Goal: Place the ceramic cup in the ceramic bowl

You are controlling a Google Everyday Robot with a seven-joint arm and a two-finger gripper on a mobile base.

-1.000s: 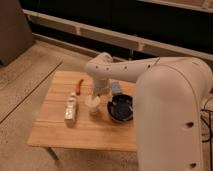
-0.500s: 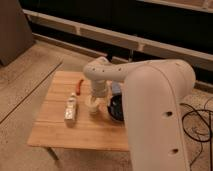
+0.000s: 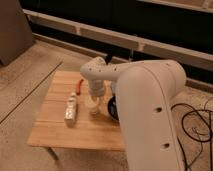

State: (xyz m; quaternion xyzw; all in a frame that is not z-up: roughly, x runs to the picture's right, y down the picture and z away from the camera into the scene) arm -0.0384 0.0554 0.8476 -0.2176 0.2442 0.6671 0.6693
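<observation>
While the bulky white robot arm [image 3: 150,110] has swung further across the right side of the view over the last second, the gripper [image 3: 95,100] has stayed low over the middle of the light wooden bench [image 3: 55,130], right at the small cream-white ceramic cup [image 3: 93,108]. The cup has barely shifted in that time. It sits directly under the gripper, seemingly at bench level, just left of the round glossy black ceramic bowl [image 3: 111,108] and not in it. The bowl was in full view a second ago; now only its left edge shows past the arm, the rest is hidden. Whether the gripper is closed on the cup or merely around it, cannot tell (wrist blocks that part). Judgement: grasp stage, transfer not begun, since the cup has neither risen nor moved toward the bowl. The swing looks like the arm settling its pose over the cup rather than carrying anything. The remaining move is short, a lift and a small sideways shift to the right, then release over the bowl. A white plastic bottle lies on its side near the cup's left, apart from it and unmoved. No brand, label or writing can be read on the bottle, cup, bowl or arm.
</observation>
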